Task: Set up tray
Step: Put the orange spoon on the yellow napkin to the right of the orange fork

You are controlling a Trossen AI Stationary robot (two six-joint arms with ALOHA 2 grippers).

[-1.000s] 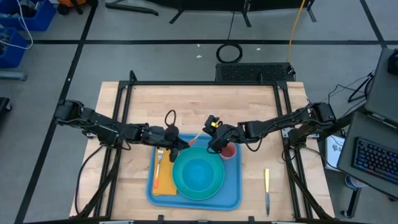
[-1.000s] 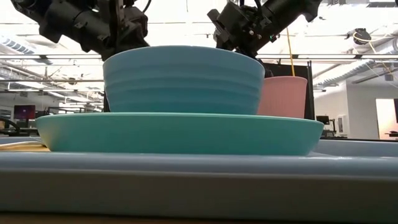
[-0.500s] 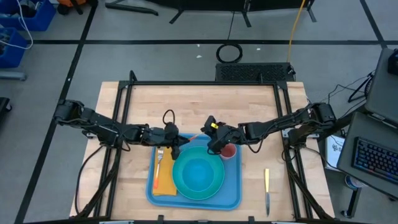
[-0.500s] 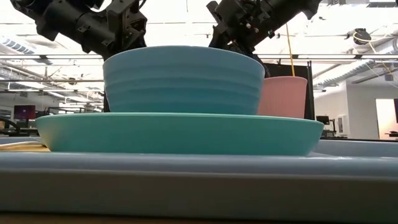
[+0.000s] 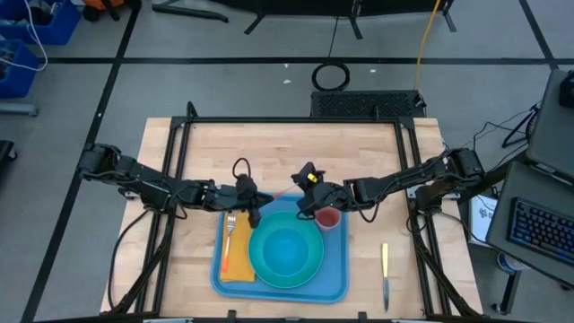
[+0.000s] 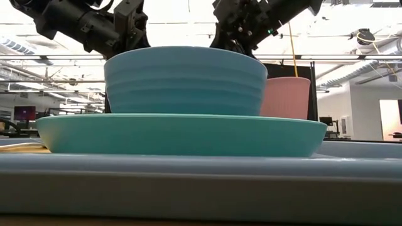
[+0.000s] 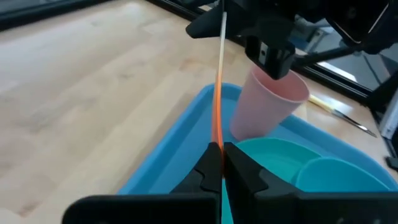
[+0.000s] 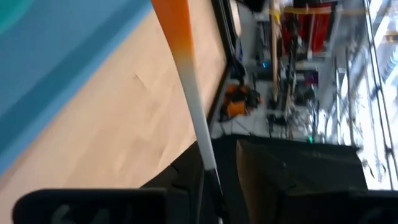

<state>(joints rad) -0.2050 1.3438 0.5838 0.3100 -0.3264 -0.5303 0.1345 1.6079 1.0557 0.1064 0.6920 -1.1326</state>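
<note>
you see the left gripper clamped on the orange-and-white straw (image 7: 219, 81), right gripper (image 5: 309, 184) opening, straw now lifted slightly above the tray (image 5: 338, 274); handover looks underway.

Left gripper (image 5: 252, 201) and right gripper (image 5: 303, 203) face each other at 9 and 3 o'clock, left fingers closed, right fingers opening.

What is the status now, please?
Left gripper shut, right gripper opening, on one orange-and-white straw above the tray's far edge. Pink cup stands on tray. Nothing in the way.
</note>
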